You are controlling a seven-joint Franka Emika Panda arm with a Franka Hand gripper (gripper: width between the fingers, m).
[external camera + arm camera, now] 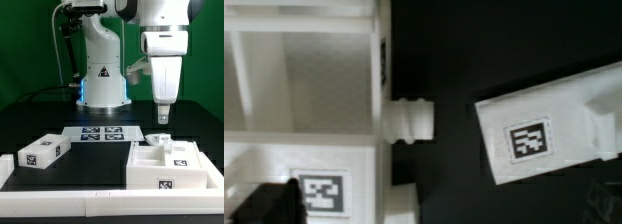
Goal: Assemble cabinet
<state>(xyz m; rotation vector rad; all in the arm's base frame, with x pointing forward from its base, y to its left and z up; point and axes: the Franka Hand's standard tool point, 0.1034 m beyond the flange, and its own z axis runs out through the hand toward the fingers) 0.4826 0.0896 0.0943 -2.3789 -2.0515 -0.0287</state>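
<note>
The cabinet box (165,168) is a white blocky open body with tags, at the exterior view's front right. In the wrist view it (295,70) shows inner walls and a tag, with a small white round peg (411,120) against its side. A small tagged white panel (158,137) lies just behind it and also shows in the wrist view (530,138). Another tagged panel (40,152) lies at the exterior view's left. My gripper (162,118) hangs above the box's far edge, apart from everything. Its fingers are spread and empty in the wrist view (429,212).
The marker board (100,133) lies flat in front of the white robot pedestal (103,75). A white raised border (60,186) runs along the front and the exterior view's left of the black table.
</note>
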